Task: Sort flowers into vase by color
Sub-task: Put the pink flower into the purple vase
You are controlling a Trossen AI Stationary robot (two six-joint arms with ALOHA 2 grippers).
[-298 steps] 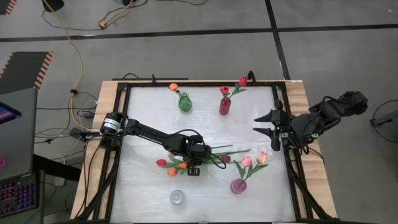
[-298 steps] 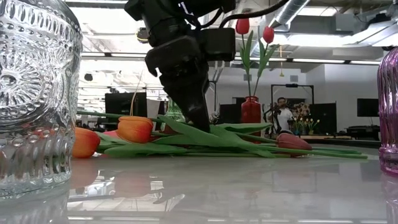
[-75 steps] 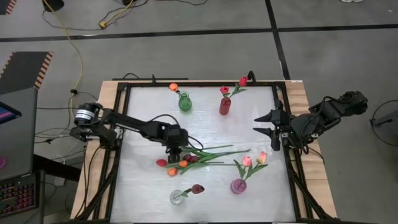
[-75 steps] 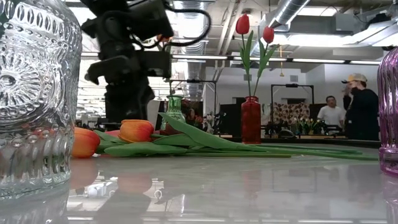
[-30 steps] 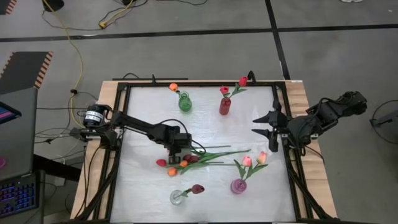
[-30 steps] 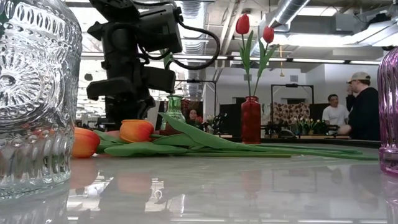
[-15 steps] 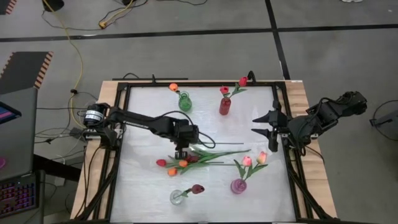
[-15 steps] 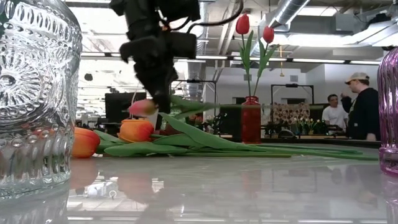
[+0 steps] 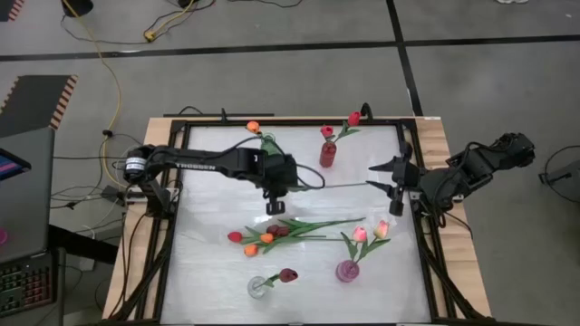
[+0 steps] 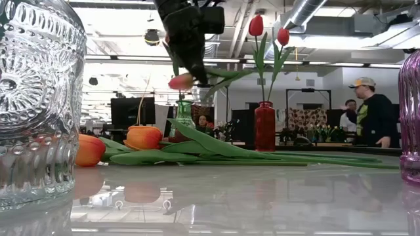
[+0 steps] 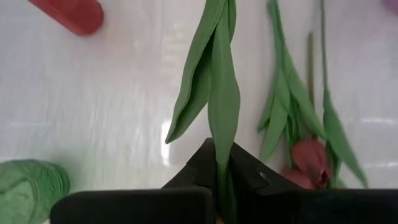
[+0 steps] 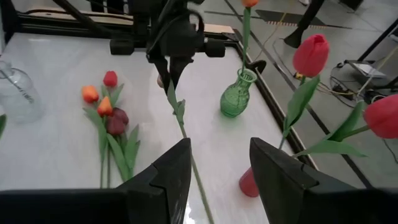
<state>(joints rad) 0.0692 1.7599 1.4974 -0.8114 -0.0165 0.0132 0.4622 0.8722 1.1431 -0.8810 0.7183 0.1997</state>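
My left gripper (image 9: 275, 201) hangs over the table's middle, shut on a pink-headed tulip (image 10: 180, 82). The tulip's long stem (image 9: 335, 186) points toward the table's right. My right gripper (image 9: 385, 177) is open at the right edge, and the stem's free end (image 12: 198, 180) reaches close to its fingers; touching or not, I cannot tell. Several orange, red and maroon tulips (image 9: 272, 234) lie flat on the table. The green vase (image 9: 269, 149) holds an orange tulip, and the red vase (image 9: 327, 154) holds red ones. Pink tulips stand in the purple vase (image 9: 347, 270), and a maroon one in the clear vase (image 9: 258, 287). My left gripper pinches the pink tulip between its two fingers at the leaf bases on the stem (image 11: 222, 163), close behind the head. The fingers come from above, pointing down, across the stem. The tulip is lifted clear and lies roughly level, leaves (image 11: 214, 87) and stem trailing toward the table's right.
A black frame (image 9: 177, 181) rims the white table. The green and red vases stand by the far edge, the clear and purple ones by the near edge, with the loose tulips between. People (image 10: 371, 111) stand in the room far behind the table.
My left gripper has risen from the pile of tulips and moved toward the far edge and to the right. It has taken the pink tulip up with it, so the flower now hangs clear of the table. The other tulips stay where they lay.
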